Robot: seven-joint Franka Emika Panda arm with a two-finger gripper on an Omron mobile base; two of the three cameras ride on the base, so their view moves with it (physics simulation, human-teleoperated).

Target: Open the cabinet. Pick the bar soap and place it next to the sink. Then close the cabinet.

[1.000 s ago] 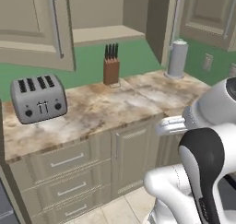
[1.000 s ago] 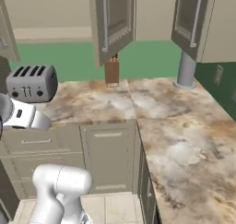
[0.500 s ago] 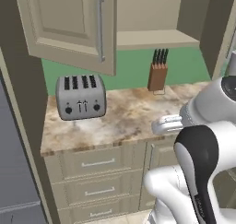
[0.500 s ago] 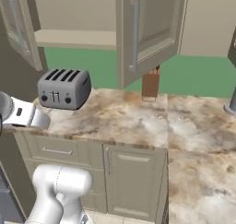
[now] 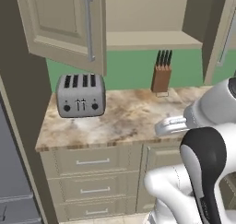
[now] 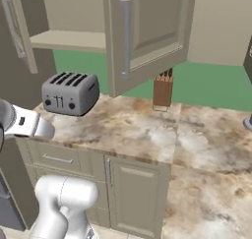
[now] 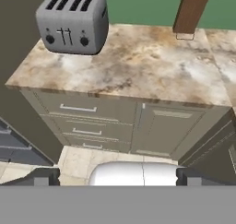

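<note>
While the cabinet [image 5: 69, 25] above the counter [image 5: 124, 119] already stands with its doors swung out — one door with a long silver handle [image 5: 88, 27] over the counter's left end, another [image 6: 142, 31] seen from the right base view hanging over the middle — the bar soap cannot be made out on the bare shelf [image 5: 147, 39] or anywhere on the stone top. The sink is likewise outside what these views take in. The gripper [image 7: 117, 177] has its two dark tips set far apart at the bottom of the hand view, wide open and holding nothing, looking down at the counter's front edge and the drawers [image 7: 85, 121] below it.

A grey toaster [image 5: 80, 95] sits near the counter's back-left corner; a wooden knife block [image 5: 161, 75] stands at the back edge, well apart from it.

Opening looks done, so the pick step seems to be in hand. The next move likely calls for finding the soap inside the cabinet — raising the hand toward the shelf between the open doors without clipping either one.
</note>
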